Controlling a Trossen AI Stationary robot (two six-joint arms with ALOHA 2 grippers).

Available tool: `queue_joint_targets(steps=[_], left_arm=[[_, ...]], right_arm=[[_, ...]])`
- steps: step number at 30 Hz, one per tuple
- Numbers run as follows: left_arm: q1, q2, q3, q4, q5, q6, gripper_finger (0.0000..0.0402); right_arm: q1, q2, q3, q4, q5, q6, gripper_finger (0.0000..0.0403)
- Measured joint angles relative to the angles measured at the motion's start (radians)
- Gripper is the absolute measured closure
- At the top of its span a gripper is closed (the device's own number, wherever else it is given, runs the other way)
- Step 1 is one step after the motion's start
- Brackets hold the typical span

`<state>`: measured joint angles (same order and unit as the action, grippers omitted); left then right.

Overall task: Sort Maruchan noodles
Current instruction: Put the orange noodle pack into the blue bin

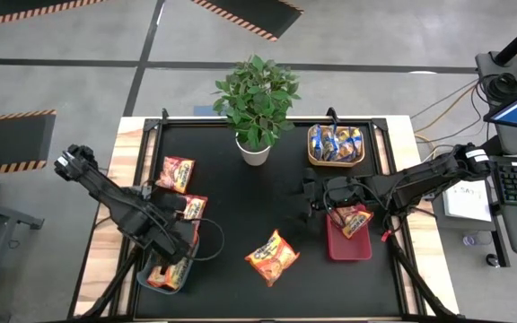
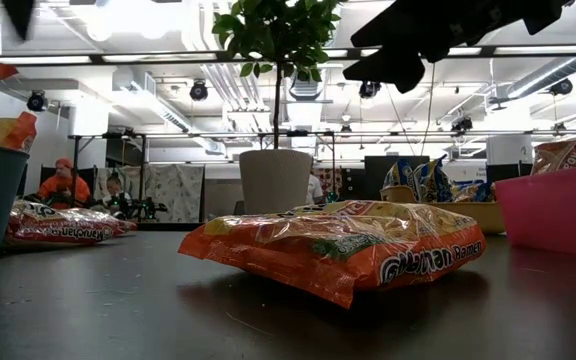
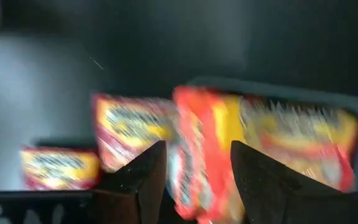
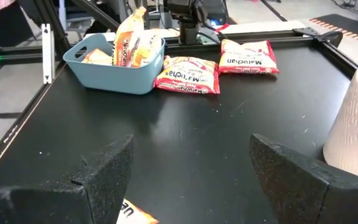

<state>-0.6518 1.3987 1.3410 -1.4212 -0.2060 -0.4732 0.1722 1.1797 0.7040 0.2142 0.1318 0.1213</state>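
My left gripper (image 1: 185,235) hangs over the grey-blue bin (image 1: 155,269) at the table's near left. It is open above an orange-red noodle packet (image 3: 197,149), which stands on edge in the bin (image 4: 131,37). Two red-pink packets (image 1: 176,173) (image 1: 192,207) lie flat on the table beyond the bin. An orange packet (image 1: 272,257) lies flat at the near centre and fills the low view (image 2: 338,250). My right gripper (image 1: 315,199) is open and empty above the table, left of the red bin (image 1: 348,247). My left gripper has its two fingers (image 3: 148,180) apart above the packet. The packet stands on edge, tilted, with its lower part down inside the grey-blue bin among other packets. The picture is blurred.
A potted plant (image 1: 257,108) stands at the far centre. A tan basket (image 1: 336,163) with blue-and-yellow packets sits at the far right. The red bin holds a packet (image 1: 355,220). Bare black table lies between the orange packet and the plant.
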Motion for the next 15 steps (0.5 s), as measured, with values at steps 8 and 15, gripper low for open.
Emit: queue_joint_targets(steps=[8,15], left_arm=[[0.002,-0.016,0.053,0.32,-0.335,0.236,0.0244],[0.008,-0.04,-0.107,0.708,-0.337,0.497,0.0278]], right_arm=[[0.0,0.0,0.0,0.0,0.0,0.038,0.0106],[0.004,0.0,0.0,-0.001,0.0,0.101,0.0135]])
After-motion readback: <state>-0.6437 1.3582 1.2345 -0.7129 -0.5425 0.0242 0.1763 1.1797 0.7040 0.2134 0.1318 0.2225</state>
